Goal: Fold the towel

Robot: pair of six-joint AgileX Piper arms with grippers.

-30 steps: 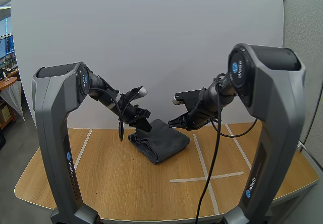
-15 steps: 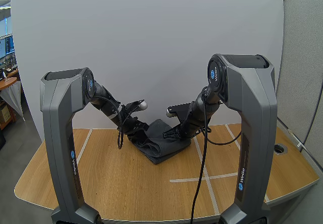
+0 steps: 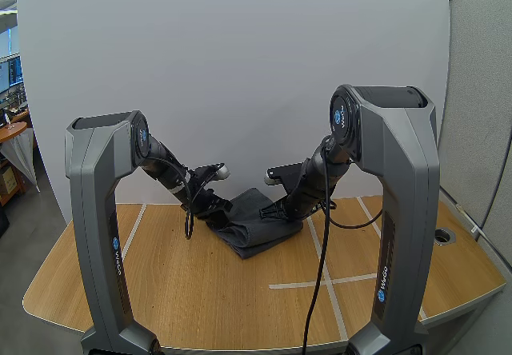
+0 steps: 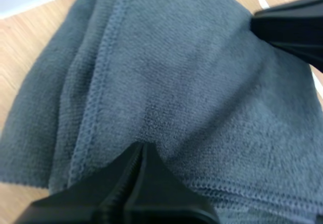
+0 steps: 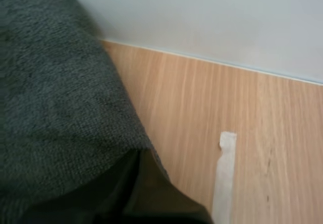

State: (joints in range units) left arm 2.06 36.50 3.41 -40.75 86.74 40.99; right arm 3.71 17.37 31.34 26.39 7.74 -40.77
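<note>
A dark grey towel (image 3: 254,225) lies folded in a thick bundle at the middle back of the wooden table (image 3: 176,283). My left gripper (image 3: 218,208) is low at the towel's left back edge. In the left wrist view its fingers lie together as a dark wedge (image 4: 141,151), the tip pinching the towel (image 4: 192,82) beside a stitched hem. My right gripper (image 3: 276,211) is at the towel's right back edge. In the right wrist view its gripper (image 5: 139,156) is shut, with the tips on top of the towel (image 5: 55,93). The right gripper's dark tip (image 4: 292,27) rests on the far side of the cloth.
White tape lines (image 3: 324,279) mark the table to the right of and in front of the towel, and one strip (image 5: 224,178) lies close to my right gripper. A white wall stands just behind the towel.
Both grippers have come down from above the table to the towel's back edge. The towel's back part reaches as far up as before.
</note>
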